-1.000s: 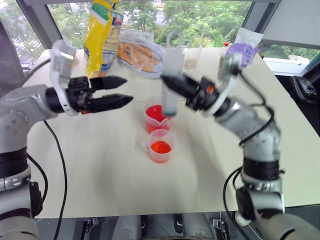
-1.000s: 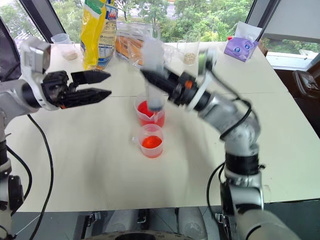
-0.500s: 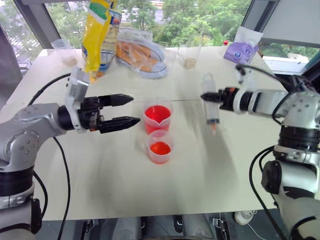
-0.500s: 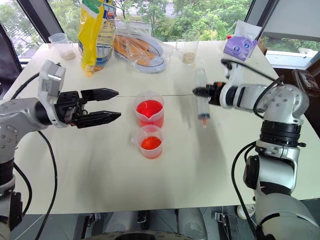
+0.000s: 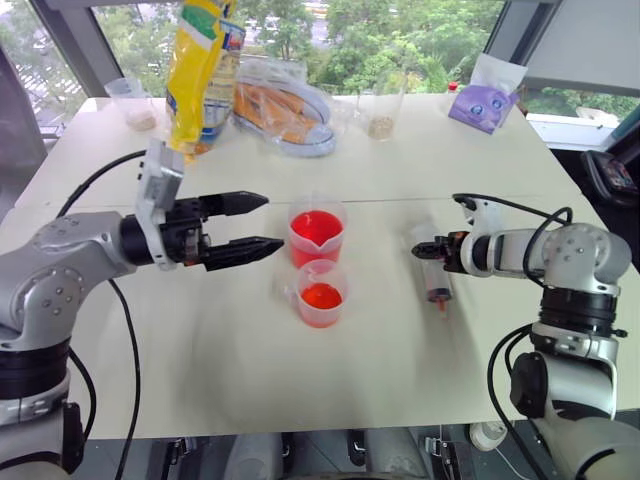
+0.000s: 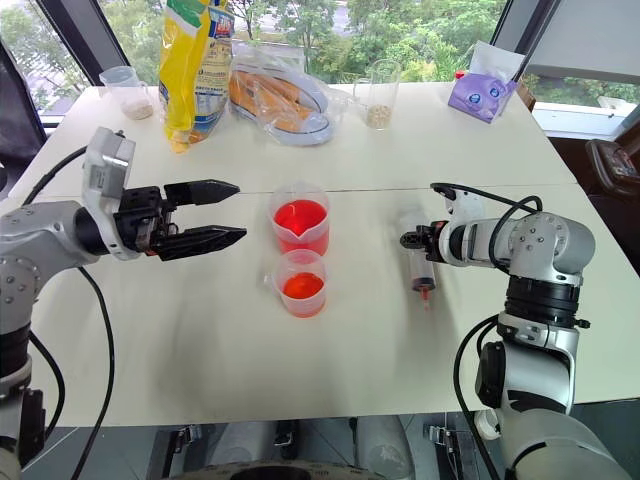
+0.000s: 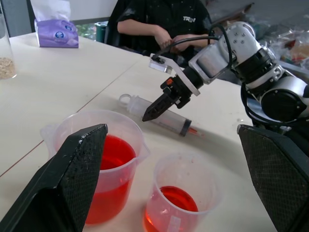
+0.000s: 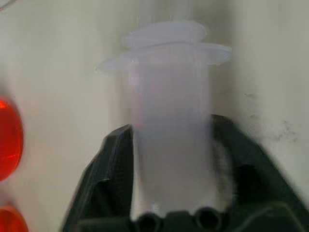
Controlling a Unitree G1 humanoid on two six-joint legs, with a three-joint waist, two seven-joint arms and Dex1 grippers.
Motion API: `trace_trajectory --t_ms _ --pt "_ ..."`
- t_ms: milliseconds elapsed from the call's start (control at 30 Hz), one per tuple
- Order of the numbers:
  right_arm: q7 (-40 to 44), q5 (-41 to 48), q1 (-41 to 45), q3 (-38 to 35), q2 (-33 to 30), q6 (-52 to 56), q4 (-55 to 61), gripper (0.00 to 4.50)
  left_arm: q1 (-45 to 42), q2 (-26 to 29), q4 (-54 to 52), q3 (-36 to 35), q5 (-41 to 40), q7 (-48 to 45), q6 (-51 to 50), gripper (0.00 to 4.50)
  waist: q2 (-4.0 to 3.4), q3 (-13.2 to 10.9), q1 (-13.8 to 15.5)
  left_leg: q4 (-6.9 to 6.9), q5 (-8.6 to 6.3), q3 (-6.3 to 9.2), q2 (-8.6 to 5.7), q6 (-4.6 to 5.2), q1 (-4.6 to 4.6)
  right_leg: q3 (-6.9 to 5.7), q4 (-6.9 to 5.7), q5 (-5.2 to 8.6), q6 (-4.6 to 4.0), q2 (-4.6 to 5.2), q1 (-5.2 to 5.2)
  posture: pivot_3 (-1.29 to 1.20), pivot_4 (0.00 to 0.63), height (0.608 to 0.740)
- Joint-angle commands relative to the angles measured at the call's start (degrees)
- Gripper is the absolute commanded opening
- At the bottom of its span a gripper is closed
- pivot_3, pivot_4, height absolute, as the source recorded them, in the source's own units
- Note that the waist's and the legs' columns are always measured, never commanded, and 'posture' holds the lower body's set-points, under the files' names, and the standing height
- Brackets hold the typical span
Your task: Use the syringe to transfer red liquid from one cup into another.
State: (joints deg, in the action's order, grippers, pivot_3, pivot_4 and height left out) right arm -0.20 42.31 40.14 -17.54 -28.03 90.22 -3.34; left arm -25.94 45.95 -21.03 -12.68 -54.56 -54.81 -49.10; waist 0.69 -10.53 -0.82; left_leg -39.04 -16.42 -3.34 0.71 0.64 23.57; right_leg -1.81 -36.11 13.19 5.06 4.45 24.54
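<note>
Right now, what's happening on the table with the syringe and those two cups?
The right gripper is at the syringe, which lies flat on the white table to the right of the cups. Its fingers sit either side of the barrel; whether they grip it cannot be told. The left gripper hangs open beside the taller spouted cup, touching nothing. That cup and the shorter cup in front of it both hold red liquid.
</note>
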Motion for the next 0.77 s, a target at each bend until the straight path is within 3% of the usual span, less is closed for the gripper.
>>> trace_trajectory --t_ms 33,200,367,567,767 --pt "2.91 -1.58 -0.87 0.99 -1.92 -0.44 3.53 4.4 0.33 0.67 -1.84 -1.52 -1.59 0.28 0.04 4.5 0.0 0.0 0.15 -0.01 0.0 0.0 0.0 0.0 0.0 0.0 0.0 0.0 0.0 0.0 -0.01 0.0 0.15 0.74" --pt "12.01 -2.6 -0.5 8.45 -10.26 -5.28 9.06 4.46 1.33 1.8 -2.33 -2.07 -2.09 0.21 -0.25 4.5 -0.01 -0.01 0.09 -0.06 -0.01 0.01 -0.04 0.01 0.01 0.0 0.04 0.01 -0.01 0.04 -0.03 0.0 0.15 0.74" --pt "30.51 -3.42 2.02 15.56 -24.36 -17.13 14.88 4.46 2.69 4.74 -2.42 -3.78 -2.35 -0.94 -0.42 4.5 -0.03 -0.04 -0.19 0.01 -0.02 -0.03 0.01 0.02 0.01 0.02 0.04 0.02 0.01 -0.02 0.06 0.0 0.15 0.74" --pt "52.39 2.07 1.07 13.14 -33.68 -26.78 21.39 4.46 5.68 8.3 -3.66 -5.88 -2.88 -2.7 -0.49 4.5 0.0 -0.06 0.06 0.03 -0.02 0.01 0.12 0.02 0.0 0.02 0.07 0.04 0.01 -0.11 0.05 0.0 0.15 0.74" --pt "58.39 6.22 -2.17 9.32 -34.89 -28.12 24.64 4.46 8.2 9.37 -4.77 -7.61 -3.82 -2.28 -0.52 4.5 0.06 -0.09 0.26 -0.05 -0.02 -0.04 0.08 0.01 0.0 0.01 0.09 0.15 -0.2 0.05 0.02 0.0 0.15 0.74"
